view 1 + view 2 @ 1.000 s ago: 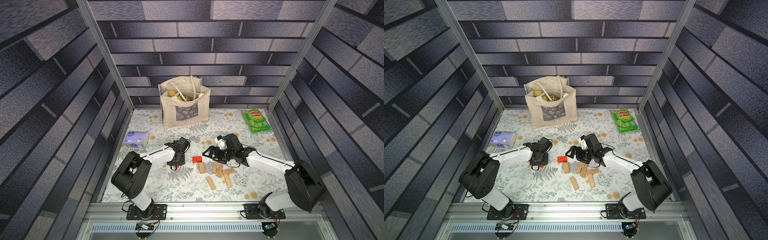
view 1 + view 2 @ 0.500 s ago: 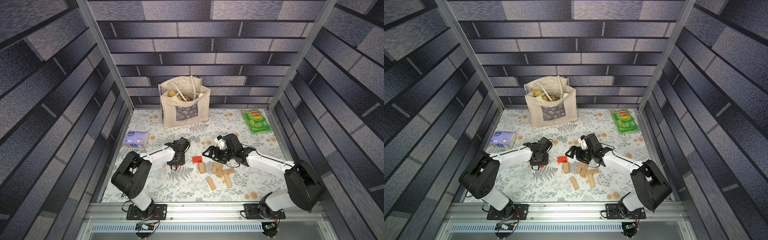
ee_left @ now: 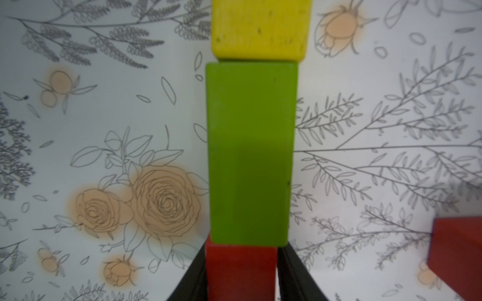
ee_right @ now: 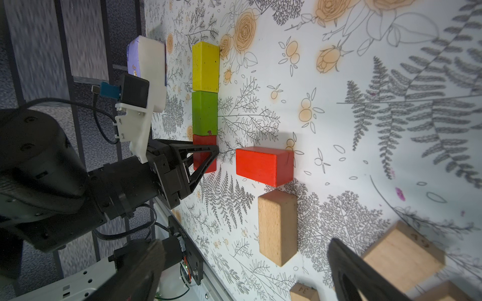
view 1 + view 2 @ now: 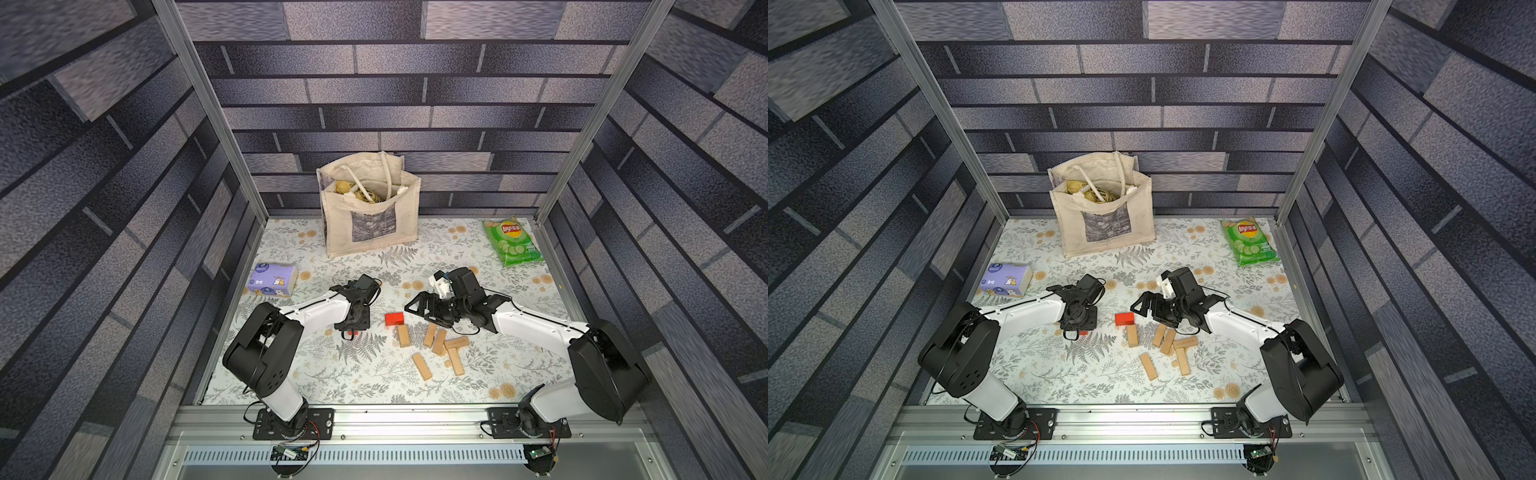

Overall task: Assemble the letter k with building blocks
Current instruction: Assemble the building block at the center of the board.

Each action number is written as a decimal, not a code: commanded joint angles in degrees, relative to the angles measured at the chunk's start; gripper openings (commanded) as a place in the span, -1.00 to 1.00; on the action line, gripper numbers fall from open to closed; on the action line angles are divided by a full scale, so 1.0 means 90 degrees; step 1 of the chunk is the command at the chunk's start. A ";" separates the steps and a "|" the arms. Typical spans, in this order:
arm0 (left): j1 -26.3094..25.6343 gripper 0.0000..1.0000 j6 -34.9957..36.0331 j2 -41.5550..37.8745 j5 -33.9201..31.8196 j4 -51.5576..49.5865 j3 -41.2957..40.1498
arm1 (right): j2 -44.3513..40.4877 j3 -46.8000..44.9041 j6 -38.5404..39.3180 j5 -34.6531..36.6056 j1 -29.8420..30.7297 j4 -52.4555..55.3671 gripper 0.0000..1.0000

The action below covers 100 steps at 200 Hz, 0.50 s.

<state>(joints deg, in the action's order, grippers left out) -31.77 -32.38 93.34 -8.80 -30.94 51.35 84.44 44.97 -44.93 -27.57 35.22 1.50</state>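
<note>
Smooth floral-print tabletop (image 5: 332,374). The letter k (image 4: 205,91) sits mid-tabletop under the left arm, stem only: yellow block (image 4: 205,67), green block (image 3: 250,156) and red block (image 3: 241,273) end to end, touching. Left fingers (image 3: 194,284) are clamped on the red block's long sides. Looks like the seating step: butt it flush to green, keep the line straight, release without dragging. Right fingers (image 4: 138,273) are spread wide and empty, near the tan blocks (image 5: 439,341). Second red block (image 4: 264,165) lies loose beside the stem. Squared bricks; coloured ones painted matte, tan ones bare grain.
</note>
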 commanded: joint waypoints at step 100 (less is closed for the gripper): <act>0.0005 -0.17 0.0176 0.0165 -0.0107 -0.0111 0.0094 | 0.0118 -0.0124 0.0010 -0.0120 -0.0046 -0.0166 1.00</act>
<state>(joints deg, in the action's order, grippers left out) -31.77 -31.94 93.49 -9.08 -30.94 51.51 84.64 44.82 -44.95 -27.83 35.22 1.04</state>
